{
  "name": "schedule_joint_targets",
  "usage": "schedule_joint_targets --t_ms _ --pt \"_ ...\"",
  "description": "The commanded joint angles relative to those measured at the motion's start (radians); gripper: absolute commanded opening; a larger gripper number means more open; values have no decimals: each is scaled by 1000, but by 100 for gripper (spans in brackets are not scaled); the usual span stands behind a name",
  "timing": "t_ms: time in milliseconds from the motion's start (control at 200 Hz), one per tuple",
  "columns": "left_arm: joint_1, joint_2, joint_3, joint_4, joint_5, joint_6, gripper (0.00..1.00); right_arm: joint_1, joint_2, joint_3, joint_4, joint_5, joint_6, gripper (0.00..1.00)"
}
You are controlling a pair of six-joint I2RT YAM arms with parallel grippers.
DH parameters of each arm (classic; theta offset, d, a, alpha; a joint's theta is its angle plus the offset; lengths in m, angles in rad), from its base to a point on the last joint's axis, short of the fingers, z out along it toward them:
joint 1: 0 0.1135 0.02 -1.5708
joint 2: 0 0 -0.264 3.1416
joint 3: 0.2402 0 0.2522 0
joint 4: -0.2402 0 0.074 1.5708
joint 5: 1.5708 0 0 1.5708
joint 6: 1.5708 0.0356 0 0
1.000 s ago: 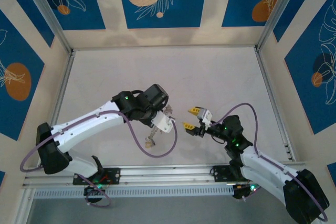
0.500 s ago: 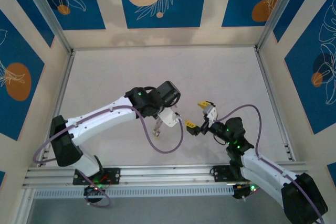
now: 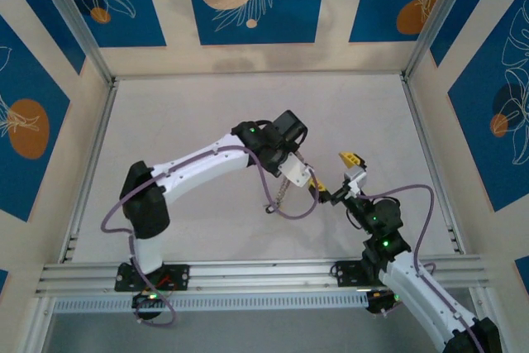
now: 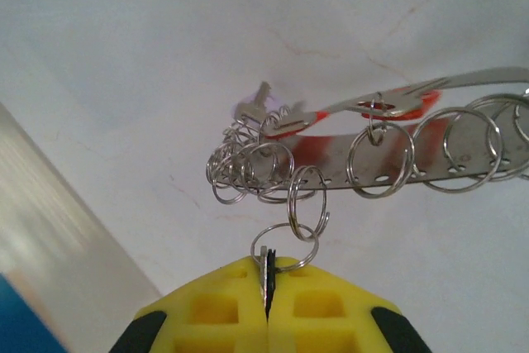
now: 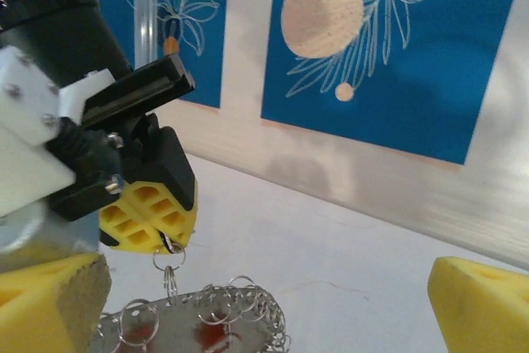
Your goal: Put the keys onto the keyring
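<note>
The left gripper (image 4: 266,274), pressed together on a small link ring (image 4: 283,247), dangles the keyring (image 4: 331,153) over the tabletop (image 3: 190,121). The keyring's long axis runs crosswise, low and straight ahead of the right gripper (image 5: 264,303), whose fingers are spread wide just beside it. A key (image 4: 254,109) hangs at one end, and open tabletop lies all round, with the frame edges well apart.

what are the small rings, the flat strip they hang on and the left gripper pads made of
The small rings: bright silvery metal wire, glinting, probably steel. The flat strip: polished metal, mirror-like; its red patches may be reflection or paint. The pads of the left gripper: matte yellow plastic or rubber, moulded with square pockets.
</note>
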Motion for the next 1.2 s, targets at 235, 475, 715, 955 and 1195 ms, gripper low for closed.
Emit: schedule_joint_targets --t_ms 235,475,715,955,1195 --pt "176 79 8 40 193 -62 0 -1 32 -42 -11 16 -12 99" --pt "264 110 -44 36 210 -71 0 -1 113 -13 3 -8 -37 99" --pt "371 188 -77 13 210 -51 0 -2 132 -9 10 -25 -55 99" --pt "453 276 -68 -8 216 -35 0 -2 108 -42 54 -30 -55 99" --pt "495 311 -81 113 168 -140 19 -3 156 -17 41 -53 -96 99"
